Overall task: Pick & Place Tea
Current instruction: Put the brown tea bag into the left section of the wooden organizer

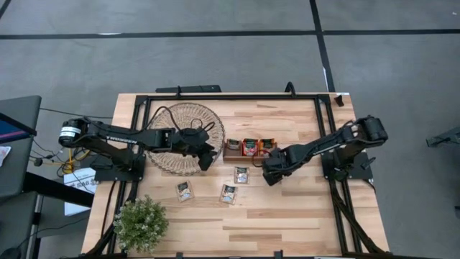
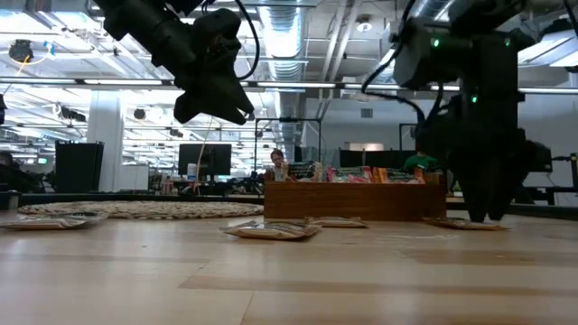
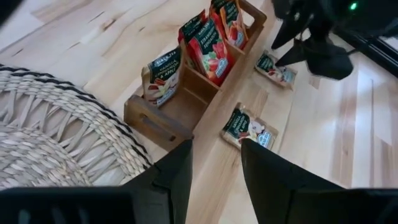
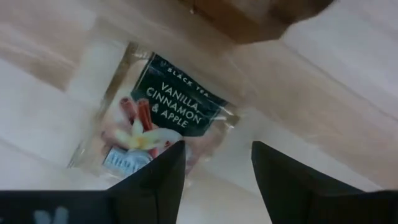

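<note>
Tea sachets stand upright in the wooden tray (image 1: 231,155): a pale one (image 3: 163,74) and red ones (image 3: 211,50). More pale sachets lie flat on the table (image 1: 241,175), (image 1: 228,193), (image 1: 185,191). My right gripper (image 1: 271,176) points down, open, low over another flat sachet (image 4: 155,124) printed "Vanilla, Cinnamon & Apple", beside the tray's right end. My left gripper (image 3: 216,146) hangs open in the air over the woven mat's (image 1: 176,126) right edge, near the tray's left end, with nothing between its fingers. My right gripper comes at the flat sachet from above, one finger (image 4: 152,180) over the sachet's edge and the other beside it over bare wood. I cannot tell whether the fingertips touch the sachet or the table.
A potted plant (image 1: 141,223) stands at the near left corner. The round woven mat lies at the far left. A black frame (image 1: 215,97) runs around the table's edges. Bare wood (image 1: 287,223) lies toward the near side, in front of the sachets.
</note>
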Motion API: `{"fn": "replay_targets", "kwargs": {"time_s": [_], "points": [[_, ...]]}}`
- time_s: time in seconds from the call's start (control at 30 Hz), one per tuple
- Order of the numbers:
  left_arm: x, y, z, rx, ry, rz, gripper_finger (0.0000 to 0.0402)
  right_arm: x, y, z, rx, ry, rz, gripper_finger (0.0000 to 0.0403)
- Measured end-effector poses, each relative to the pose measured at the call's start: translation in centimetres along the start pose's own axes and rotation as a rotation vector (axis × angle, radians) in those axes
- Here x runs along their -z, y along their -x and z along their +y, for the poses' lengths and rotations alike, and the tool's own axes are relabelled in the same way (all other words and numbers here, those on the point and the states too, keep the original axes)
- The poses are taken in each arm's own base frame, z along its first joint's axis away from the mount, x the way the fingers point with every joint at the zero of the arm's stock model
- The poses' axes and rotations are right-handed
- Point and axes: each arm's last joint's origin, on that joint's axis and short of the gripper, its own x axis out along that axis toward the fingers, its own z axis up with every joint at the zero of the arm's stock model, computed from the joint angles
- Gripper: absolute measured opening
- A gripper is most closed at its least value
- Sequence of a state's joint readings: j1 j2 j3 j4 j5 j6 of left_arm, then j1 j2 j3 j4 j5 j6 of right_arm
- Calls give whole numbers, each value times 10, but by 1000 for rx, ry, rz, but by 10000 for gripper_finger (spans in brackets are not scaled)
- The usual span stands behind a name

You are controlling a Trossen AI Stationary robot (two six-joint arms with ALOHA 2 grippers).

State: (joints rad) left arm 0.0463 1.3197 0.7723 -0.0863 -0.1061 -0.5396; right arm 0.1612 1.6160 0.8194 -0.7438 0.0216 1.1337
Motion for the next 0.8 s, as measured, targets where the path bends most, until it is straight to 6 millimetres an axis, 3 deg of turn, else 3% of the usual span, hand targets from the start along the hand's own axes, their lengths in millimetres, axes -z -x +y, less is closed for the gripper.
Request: {"fn": "replay_targets", "kwargs": {"time_s": [0.27, 0.6, 0.8], "points": [[1, 0, 1, -6, -9, 10, 128, 6, -14, 6, 65, -19, 37, 175], [2, 0, 1, -9, -14, 17, 128, 35, -3, -9, 233, 36, 60, 138], [2, 0, 1, -9, -14, 16, 128, 51, -1, -4, 228, 84, 47, 139]]}}
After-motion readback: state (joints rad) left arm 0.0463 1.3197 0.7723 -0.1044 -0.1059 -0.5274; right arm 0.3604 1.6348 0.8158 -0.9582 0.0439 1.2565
